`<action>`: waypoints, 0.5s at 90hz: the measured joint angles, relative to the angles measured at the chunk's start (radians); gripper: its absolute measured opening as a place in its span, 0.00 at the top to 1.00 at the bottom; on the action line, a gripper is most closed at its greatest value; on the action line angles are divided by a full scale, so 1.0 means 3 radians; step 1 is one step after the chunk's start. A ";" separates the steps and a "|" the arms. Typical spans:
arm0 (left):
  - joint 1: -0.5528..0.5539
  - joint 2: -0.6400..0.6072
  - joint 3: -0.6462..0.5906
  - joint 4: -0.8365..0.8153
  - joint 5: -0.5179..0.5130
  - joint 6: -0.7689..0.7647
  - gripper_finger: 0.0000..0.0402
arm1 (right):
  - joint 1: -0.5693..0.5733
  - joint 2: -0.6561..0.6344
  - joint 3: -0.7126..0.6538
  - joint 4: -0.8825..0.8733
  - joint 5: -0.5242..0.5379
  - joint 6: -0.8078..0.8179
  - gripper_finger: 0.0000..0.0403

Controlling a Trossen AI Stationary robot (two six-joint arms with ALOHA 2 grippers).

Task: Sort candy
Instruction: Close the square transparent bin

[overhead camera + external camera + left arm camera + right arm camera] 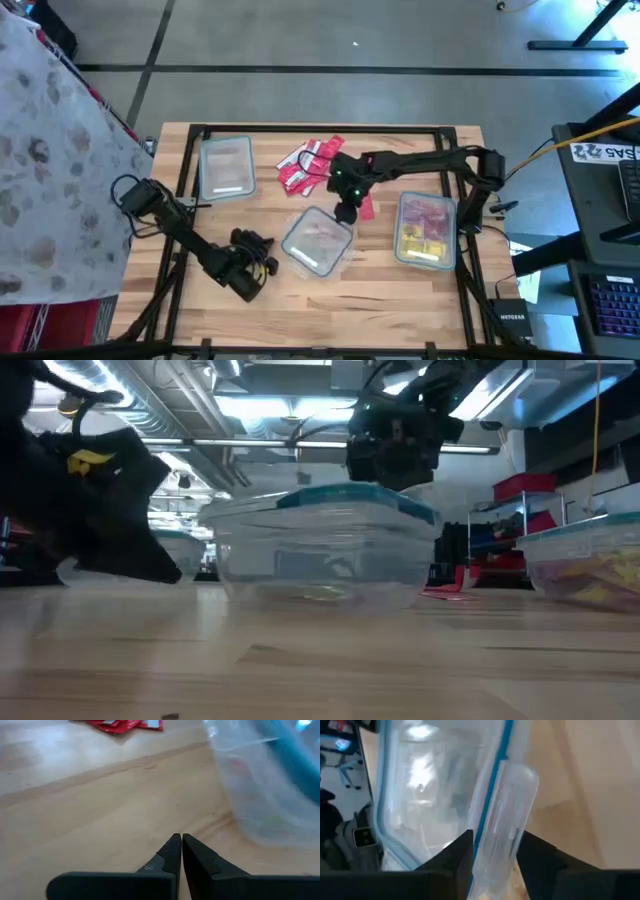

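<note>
Right wrist view had the right tool [492,852] clamped on the middle tub's [318,241] rim, so any shift should go slow and level; the candy [308,162] lay behind it on the surface [270,290], left tool [180,851] closed nearby.

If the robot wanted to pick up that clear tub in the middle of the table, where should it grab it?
Probably by the rim. The middle tub is far wider than any gripper's opening, so a pinch over its blue-edged lip from above suits best. The right gripper already straddles that edge on the side facing the red candy pile; the left gripper sits shut nearby.
</note>
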 joint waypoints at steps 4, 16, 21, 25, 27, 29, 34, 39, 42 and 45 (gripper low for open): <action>-0.0019 0.0000 0.0032 0.0004 -0.0024 -0.0003 1.00 | 0.0001 -0.0069 -0.0001 -0.0040 0.0023 -0.0057 0.66; -0.0072 0.0000 0.0127 0.0000 -0.0105 0.0014 1.00 | -0.0002 -0.0388 0.0001 -0.0333 0.0198 -0.0292 0.66; -0.0078 0.0000 0.0171 -0.0001 -0.0136 0.0018 1.00 | -0.0002 -0.0549 0.0001 -0.0516 0.0385 -0.0377 0.66; -0.0088 0.0000 0.0202 0.0001 -0.0154 0.0031 1.00 | 0.0003 -0.0677 0.0001 -0.0697 0.0560 -0.0428 0.66; -0.0089 0.0000 0.0216 0.0000 -0.0154 0.0043 1.00 | 0.0021 -0.0737 0.0001 -0.0786 0.0660 -0.0455 0.66; -0.0092 0.0000 0.0230 0.0001 -0.0152 0.0043 1.00 | 0.0040 -0.0791 0.0001 -0.0867 0.0777 -0.0468 0.66; -0.0092 0.0000 0.0257 0.0002 -0.0127 0.0040 1.00 | 0.0089 -0.0916 -0.0050 -0.0983 0.1098 -0.0473 0.66; -0.0092 0.0000 0.0275 0.0006 -0.0054 0.0028 1.00 | 0.0154 -0.1033 -0.0170 -0.1056 0.1359 -0.0464 0.66; -0.0092 0.0000 0.0277 0.0022 0.0027 0.0016 1.00 | 0.0197 -0.1088 -0.0258 -0.1061 0.1454 -0.0439 0.66; -0.0092 0.0000 0.0277 0.0031 0.0130 0.0013 1.00 | 0.0246 -0.1137 -0.0348 -0.1037 0.1530 -0.0390 0.66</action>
